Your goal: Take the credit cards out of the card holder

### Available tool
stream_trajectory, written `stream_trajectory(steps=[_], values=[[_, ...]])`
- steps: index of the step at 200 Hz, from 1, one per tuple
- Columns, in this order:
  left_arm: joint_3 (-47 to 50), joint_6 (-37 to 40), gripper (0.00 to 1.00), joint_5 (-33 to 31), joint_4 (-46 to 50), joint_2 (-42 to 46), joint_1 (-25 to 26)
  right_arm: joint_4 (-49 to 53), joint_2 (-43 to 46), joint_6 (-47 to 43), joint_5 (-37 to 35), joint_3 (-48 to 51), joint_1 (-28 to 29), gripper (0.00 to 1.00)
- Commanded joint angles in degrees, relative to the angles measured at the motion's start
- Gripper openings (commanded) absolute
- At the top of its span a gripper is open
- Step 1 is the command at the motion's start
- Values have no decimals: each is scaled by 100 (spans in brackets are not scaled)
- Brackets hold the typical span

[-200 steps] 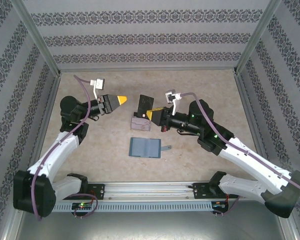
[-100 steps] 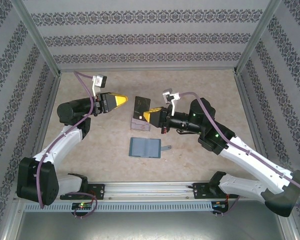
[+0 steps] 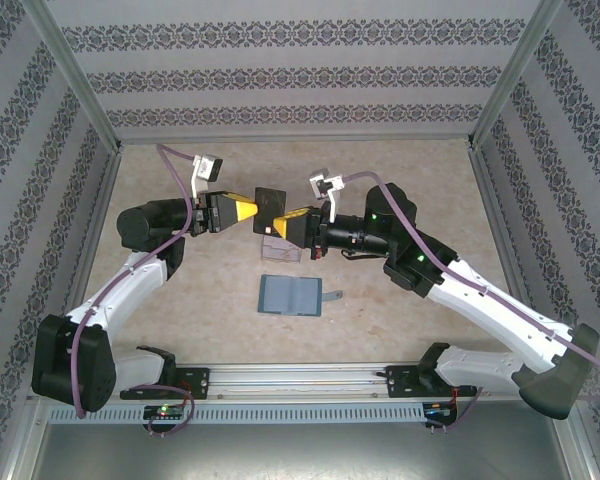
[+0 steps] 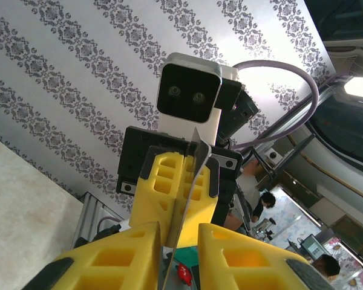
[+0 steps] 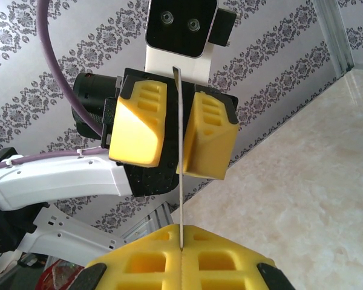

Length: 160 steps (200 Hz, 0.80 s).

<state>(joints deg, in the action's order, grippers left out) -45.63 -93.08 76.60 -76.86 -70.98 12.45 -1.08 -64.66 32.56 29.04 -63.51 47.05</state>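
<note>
- Presently: left claw [image 3: 248, 209], blocky yellow plastic fingers, raised over the beige marbled bench [image 3: 410, 180] and pointing right. Jaws parted, one either side of the card's free edge. In the right wrist view a slit of gap shows between the card and one finger. Not clamped.
- Thin black rectangular card [image 3: 271, 200] held in the air, edge-on to both wrist cameras, between the two claws.
- Small clear plastic tray [image 3: 278, 250] on the bench, just nearside of the card in the overhead view, partly under the right claw. Pale contents, too small to make out.
- Teal-blue bifold card holder [image 3: 290, 294] lying open and flat, grey-blue panels up, nearer the arm bases than the tray and apart from it. Short strap tab [image 3: 332, 295] sticks out at its right edge.
- Right claw [image 3: 293, 222], same yellow fingers, pointing left, clenched on the card's other edge. The card vanishes into the seam between its fingers.
</note>
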Motion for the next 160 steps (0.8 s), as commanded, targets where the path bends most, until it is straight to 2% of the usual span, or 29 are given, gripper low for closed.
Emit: stream_trajectory(steps=[1,45,53,80,95,108,120,127,143,151,160], values=[[1,84,20,148,-488,130,84,-144,-23,-93,120,-219,85,5],[29,218,0,215,-488,197,118,-71,-31,-93,67,-211,99,6],[32,250,0,223,-482,201,117,-52,-8,-92,21,-181,94,8],[57,487,0,340,-306,197,113,234,198,-182,-460,-13,85,30],[63,1090,0,474,436,221,118,544,394,-296,-937,85,44,37],[41,1943,0,500,1489,317,122,819,584,-358,-1366,155,-46,41],[-68,3115,0,440,3028,477,117,1016,746,-303,-1678,245,-200,42],[-224,4024,0,358,4355,582,122,1082,829,-227,-1771,310,-355,42],[-1009,6917,0,-241,8221,694,195,1060,1032,-26,-1745,535,-727,42],[-1417,7967,0,-600,9490,611,268,1056,1123,53,-1731,634,-908,41],[-1776,8632,0,-852,10359,439,295,1074,1206,117,-1715,713,-1082,41]])
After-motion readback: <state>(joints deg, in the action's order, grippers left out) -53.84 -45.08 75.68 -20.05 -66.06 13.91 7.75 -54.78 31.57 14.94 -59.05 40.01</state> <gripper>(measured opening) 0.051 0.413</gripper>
